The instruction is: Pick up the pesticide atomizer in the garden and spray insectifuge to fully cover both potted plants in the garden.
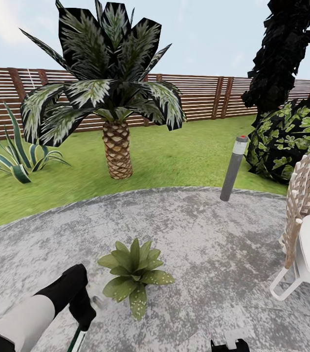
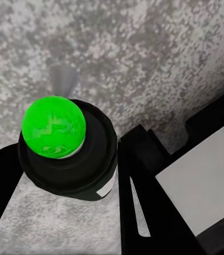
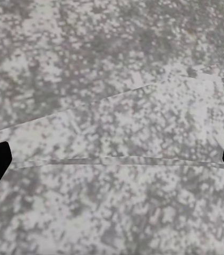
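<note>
Gripping the pesticide atomizer (image 2: 64, 151), left gripper (image 2: 59, 159) has its fingers (image 2: 144, 207) closed on the dark bottle; cap looks green, poss. lighting. Right gripper (image 3: 112, 159) is spread wide w/ nothing between the tips, over the grey patio (image 1: 213, 230). One potted plant (image 1: 134, 271) sits just beside the left gripper. Palm (image 1: 111, 98), lawn & fence (image 1: 199, 98) behind.

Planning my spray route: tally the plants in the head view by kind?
Small potted rosette: 1
Palm: 1
Striped agave: 1
Dark tree: 1
Leafy bush: 1
Total: 5
</note>
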You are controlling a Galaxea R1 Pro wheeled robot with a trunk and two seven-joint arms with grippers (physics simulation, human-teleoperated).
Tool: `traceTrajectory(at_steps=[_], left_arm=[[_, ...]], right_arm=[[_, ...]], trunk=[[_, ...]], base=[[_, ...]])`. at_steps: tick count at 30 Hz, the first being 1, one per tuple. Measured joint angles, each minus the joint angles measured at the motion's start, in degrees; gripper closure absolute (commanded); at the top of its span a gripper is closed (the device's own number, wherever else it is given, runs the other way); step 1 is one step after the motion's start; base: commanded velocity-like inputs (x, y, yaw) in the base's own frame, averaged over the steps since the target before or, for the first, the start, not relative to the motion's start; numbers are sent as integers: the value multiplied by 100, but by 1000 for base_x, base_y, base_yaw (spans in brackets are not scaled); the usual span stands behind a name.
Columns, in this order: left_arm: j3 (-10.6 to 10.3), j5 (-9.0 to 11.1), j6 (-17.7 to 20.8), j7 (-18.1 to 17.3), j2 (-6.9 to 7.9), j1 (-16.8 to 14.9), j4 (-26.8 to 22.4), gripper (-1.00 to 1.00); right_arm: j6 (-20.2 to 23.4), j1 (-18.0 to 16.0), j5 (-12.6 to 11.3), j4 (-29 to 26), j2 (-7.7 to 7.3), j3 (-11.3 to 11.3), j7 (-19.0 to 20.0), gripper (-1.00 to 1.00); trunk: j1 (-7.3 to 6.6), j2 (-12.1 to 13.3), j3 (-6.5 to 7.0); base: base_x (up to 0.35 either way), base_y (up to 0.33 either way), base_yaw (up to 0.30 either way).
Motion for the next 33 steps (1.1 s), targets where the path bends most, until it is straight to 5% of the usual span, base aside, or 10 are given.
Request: traceTrajectory(at_steps=[7, 20, 33], left_arm=[[-65, -82, 46, -836, -86, -461, -149, 100], [-125, -106, 51, -836, -89, -518, -78, 100], [-91, -104, 61, -832, -96, -506, -68, 100]], right_arm=[[0, 0, 2, 0, 0, 0, 0, -100], [-8, 1, 11, 9, -6, -1, 3, -100], [-6, 2, 9, 7, -2, 0, 3, -100]], trunk=[[0, 0, 1], [0, 0, 0], [0, 0, 0]], base=[[0, 0, 0], [12, 134, -10], [-20, 291, -279]])
